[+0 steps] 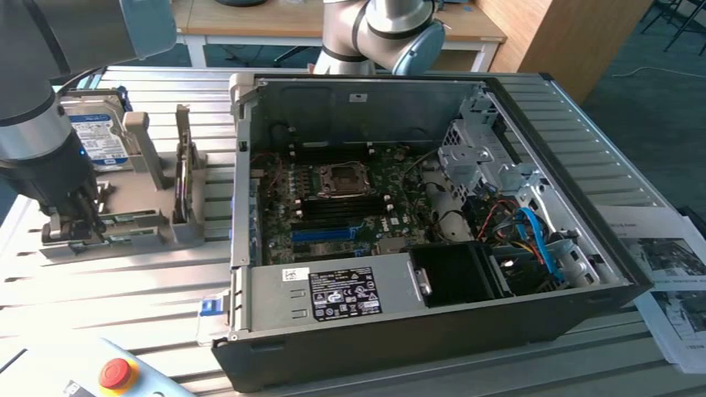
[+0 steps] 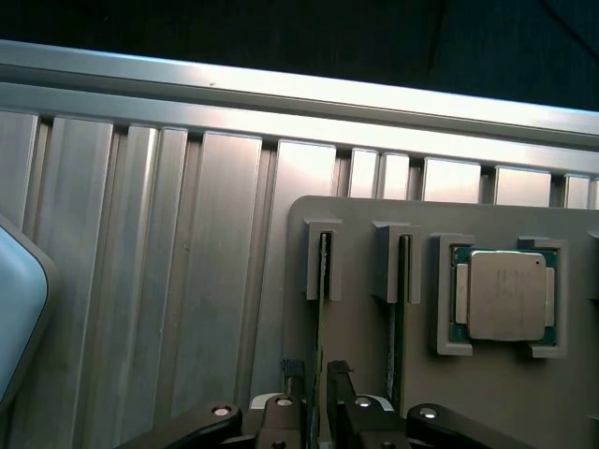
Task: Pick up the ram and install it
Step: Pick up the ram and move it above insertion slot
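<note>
One ram (image 2: 323,309), not yet installed, stands in its holder (image 2: 468,402), tool (image 2: 315,372) straddling it, grip impossible to tell.

Two ram sticks (image 2: 324,276) (image 2: 401,299), one processor chip (image 2: 505,295), one hard drive (image 1: 99,136), one open computer case (image 1: 441,327) and one red stop button (image 1: 117,372).

End effector (image 1: 79,225) low at gray holder (image 1: 157,217) beside computer case (image 1: 331,351).

Past the ribbed metal table (image 1: 111,273) I work at stands a wooden desk (image 1: 276,21) on white legs. Far on the exterior view's right are a wooden panel (image 1: 551,33) and dark carpet (image 1: 651,83).
</note>
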Tool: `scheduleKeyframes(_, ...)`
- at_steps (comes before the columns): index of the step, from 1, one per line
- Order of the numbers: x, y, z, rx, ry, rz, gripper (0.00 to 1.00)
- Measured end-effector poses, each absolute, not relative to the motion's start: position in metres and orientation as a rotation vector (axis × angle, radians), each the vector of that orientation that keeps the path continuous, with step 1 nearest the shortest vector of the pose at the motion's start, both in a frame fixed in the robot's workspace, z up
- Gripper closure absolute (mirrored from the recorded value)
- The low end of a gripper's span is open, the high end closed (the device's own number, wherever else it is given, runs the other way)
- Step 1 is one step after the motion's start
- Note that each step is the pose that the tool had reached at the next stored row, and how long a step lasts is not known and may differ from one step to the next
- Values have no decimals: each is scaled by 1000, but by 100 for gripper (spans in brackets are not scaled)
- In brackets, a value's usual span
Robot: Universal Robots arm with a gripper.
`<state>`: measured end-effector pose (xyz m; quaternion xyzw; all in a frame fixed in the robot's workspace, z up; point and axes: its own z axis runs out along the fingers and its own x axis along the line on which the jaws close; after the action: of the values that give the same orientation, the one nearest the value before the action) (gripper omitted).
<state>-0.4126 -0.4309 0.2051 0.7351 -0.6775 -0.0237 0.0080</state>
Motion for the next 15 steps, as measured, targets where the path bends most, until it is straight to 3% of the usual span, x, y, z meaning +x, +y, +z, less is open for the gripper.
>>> scheduleKeyframes(15, -406, -431, 205, 2297, -2118, -75, 76)
